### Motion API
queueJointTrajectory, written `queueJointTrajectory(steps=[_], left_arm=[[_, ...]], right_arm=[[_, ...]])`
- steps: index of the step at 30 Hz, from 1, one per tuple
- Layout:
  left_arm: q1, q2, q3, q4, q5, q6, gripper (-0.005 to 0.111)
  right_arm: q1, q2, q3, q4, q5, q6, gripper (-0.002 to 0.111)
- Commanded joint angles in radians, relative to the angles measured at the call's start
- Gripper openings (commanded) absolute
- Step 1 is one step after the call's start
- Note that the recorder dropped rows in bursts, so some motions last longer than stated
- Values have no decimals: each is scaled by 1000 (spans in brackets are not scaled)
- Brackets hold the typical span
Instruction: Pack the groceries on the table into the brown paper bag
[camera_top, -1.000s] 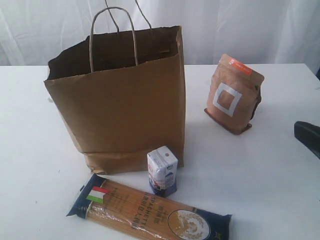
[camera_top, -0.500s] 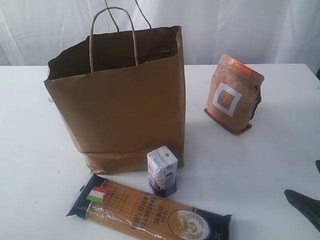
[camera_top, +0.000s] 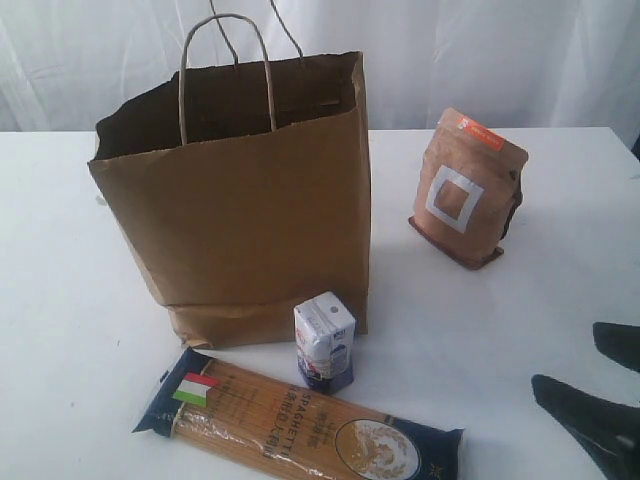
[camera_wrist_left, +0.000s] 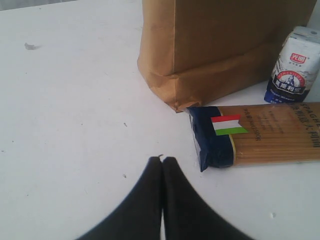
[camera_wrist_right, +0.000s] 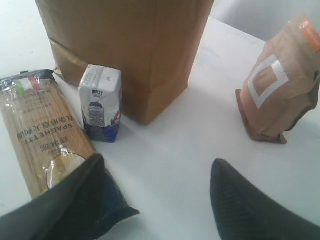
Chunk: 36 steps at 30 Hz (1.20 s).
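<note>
The tall brown paper bag (camera_top: 240, 190) stands open on the white table (camera_top: 60, 300). In front of it stands the small white-purple carton (camera_top: 325, 340); the long spaghetti packet (camera_top: 300, 425) lies flat at the near edge. The brown pouch (camera_top: 466, 187) stands to the bag's right. My right gripper (camera_top: 585, 365) is open at the near right, over bare table, right of the spaghetti packet (camera_wrist_right: 42, 140) and carton (camera_wrist_right: 101, 103). My left gripper (camera_wrist_left: 162, 159) is shut and empty, a little short of the packet's dark end (camera_wrist_left: 212, 137). Jar, can and bottle are out of view.
A white curtain (camera_top: 480, 50) hangs behind the table. The bag's twisted handles (camera_top: 225, 70) stick up above its rim. Bare table lies between the carton and the pouch (camera_wrist_right: 280, 85).
My right gripper has come in from the right edge, moving lower and leftward toward the spaghetti packet, both fingers now showing. The groceries and bag have not moved.
</note>
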Motion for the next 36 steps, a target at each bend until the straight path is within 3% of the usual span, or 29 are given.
queueJointTrajectory(steps=[1,6,11,15,21,26,31,34,36], left_arm=[[2,-5,4,-1,-3,-9,0],[2,-5,4,-1,-3,-9,0],[2,-5,4,-1,-3,-9,0],[2,-5,4,-1,-3,-9,0],[2,-5,4,-1,-3,-9,0],[2,-5,4,-1,-3,-9,0],[2,-5,4,-1,-3,-9,0],[2,-5,4,-1,-3,-9,0],[2,-5,4,-1,-3,-9,0]], right_arm=[[2,-7,44,26,-246,-5,58],[2,-7,44,38,-479,86,58],[2,-7,44,38,-521,225,58],[2,-7,44,38,-456,227,58],[2,89,-55,74,-163,303,58],[2,263,-159,127,-58,181,58],[74,621,-323,481,-67,-239,59],[114,812,-364,479,-175,-271,71],[114,904,-377,482,-227,-240,74]])
